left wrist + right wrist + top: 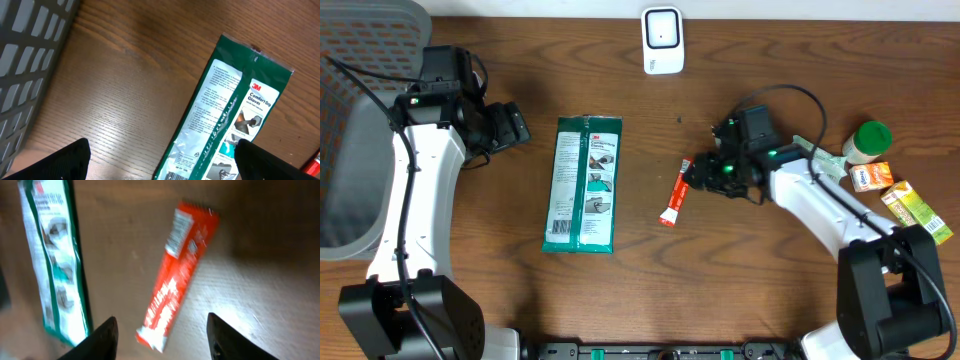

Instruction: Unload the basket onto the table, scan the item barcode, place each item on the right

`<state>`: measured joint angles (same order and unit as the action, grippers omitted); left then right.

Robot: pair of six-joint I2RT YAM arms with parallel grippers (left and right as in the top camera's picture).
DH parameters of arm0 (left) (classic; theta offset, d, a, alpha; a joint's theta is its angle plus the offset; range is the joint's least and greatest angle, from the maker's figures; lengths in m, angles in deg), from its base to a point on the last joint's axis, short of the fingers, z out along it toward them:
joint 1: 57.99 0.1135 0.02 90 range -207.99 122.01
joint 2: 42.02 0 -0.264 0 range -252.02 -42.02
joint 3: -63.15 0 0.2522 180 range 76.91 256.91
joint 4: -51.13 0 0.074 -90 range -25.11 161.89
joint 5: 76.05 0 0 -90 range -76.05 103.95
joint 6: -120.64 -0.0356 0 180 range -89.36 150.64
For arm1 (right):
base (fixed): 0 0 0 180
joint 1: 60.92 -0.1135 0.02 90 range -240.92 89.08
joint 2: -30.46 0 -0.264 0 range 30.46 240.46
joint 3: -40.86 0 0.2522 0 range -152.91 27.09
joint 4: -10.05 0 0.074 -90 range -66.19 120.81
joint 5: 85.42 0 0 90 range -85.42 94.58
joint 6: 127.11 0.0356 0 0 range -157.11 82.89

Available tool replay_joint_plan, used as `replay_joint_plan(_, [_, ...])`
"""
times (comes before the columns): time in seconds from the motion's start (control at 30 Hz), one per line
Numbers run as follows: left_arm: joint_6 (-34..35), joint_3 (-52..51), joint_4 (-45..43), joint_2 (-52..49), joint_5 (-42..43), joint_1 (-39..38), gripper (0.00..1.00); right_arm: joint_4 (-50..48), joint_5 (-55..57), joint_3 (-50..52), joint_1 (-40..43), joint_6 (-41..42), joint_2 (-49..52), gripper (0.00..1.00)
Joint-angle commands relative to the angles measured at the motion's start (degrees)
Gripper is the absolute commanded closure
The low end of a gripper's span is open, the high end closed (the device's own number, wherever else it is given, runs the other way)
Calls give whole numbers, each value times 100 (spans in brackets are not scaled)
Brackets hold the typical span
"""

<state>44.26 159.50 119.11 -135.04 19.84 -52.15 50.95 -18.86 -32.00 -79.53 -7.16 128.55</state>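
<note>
Right tool (161,337) parted, empty, above red sachet (175,275); left tool (165,167) wide, empty. Sachet likely light, limp, slick: pinch long edges mid-length.

Green-capped jar (867,141), orange carton (871,177), yellow-green box (917,211) near right edge; grey mesh basket (350,150) left

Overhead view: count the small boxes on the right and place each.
2. An orange box below the green-capped bottle; a yellow-green box right of it, near the edge. The arm may hide others.

Red sachet (176,275) on table (265,280), green pack (52,260) at left, end effector (162,336) spread
</note>
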Motion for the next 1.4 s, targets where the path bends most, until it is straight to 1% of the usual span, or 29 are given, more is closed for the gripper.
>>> replay_joint_plan(0.0, [-33,15,35,-22,-9,24,8,-284,949,7,-444,1327,50,27])
replay_joint_plan(0.03, [-33,15,35,-22,-9,24,7,-378,1001,17,-586,1698,101,11])
replay_joint_plan(0.07, [-33,15,35,-22,-9,24,8,-485,1019,22,-708,1886,155,5])
replay_joint_plan(0.1, [-33,15,35,-22,-9,24,8,-632,1023,22,-846,1926,232,6])
replay_joint_plan(0.13, [-33,15,35,-22,-9,24,8,-719,1058,22,-949,1926,297,15])
replay_joint_plan(0.2, [-33,15,35,-22,-9,24,8,-748,1281,24,-1141,1967,437,44])
replay_joint_plan(0.23, [-33,15,35,-22,-9,24,8,-739,1392,24,-1213,2050,507,53])
replay_joint_plan(0.3, [-33,15,35,-22,-9,24,8,-680,1626,24,-1340,2308,664,64])
replay_joint_plan(0.43, [-33,15,35,-22,-9,24,8,-669,2028,24,-1408,2448,798,66])
replay_joint_plan(0.6, [-33,15,35,-22,-9,24,8,-723,1860,2,-1384,2441,699,63])
replay_joint_plan(0.67, [-33,15,35,-22,-9,24,7,-721,1843,-9,-1384,2317,603,62])
replay_joint_plan(0.8, [-33,15,33,-22,-9,24,8,-579,1952,-9,-1351,1816,284,60])
replay_joint_plan(0.97, [-33,15,35,-22,-9,24,8,39,2205,-9,-1193,1650,129,59])
replay_joint_plan(1.07, [-33,15,35,-22,-9,24,7,223,2227,-7,-1106,1405,142,61])
replay_joint_plan(1.2, [-33,15,33,-22,-9,24,8,240,2188,-4,-1128,1480,153,65])
replay_joint_plan(1.37, [-33,15,35,-22,-9,24,8,79,2208,-4,-1250,1631,280,66])
